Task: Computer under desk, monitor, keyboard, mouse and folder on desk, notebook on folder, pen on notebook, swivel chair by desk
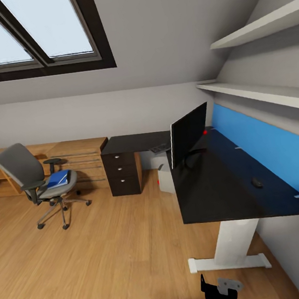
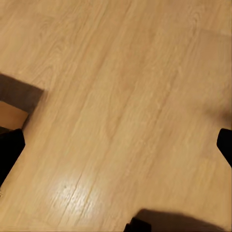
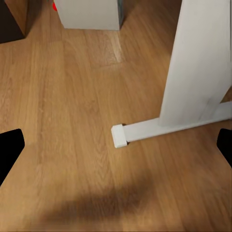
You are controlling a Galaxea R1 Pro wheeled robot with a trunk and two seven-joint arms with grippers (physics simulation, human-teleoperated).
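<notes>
Approach is judged to be the step in hand, since nothing is held and the task's things are seen well apart from the robot in the head view. The folder [image 1: 58, 178], blue, lies on the seat of the swivel chair [image 1: 34, 182] at the far left of the room, while the monitor [image 1: 187, 135] stands on the dark surface [image 1: 228, 182] at the right, with what looks like the keyboard [image 1: 159, 147] on the surface beyond it and a small dark object, probably the mouse [image 1: 257, 182], near the blue wall panel [image 1: 266, 147]. A pale box beneath the surface is taken for the computer [image 1: 166, 179]. The left gripper [image 2: 116, 145] hangs over bare wooden floor [image 2: 121, 87], its fingers [image 2: 9, 152] spread wide at the frame edges; the right gripper [image 3: 116, 145] is likewise spread, looking down on the desk's white foot [image 3: 159, 128]. To do this well, the base should be turned toward the chair and driven clear of the desk foot, and the seat should be faced squarely before an arm is raised, so that the flat folder can be reached from its open edge
</notes>
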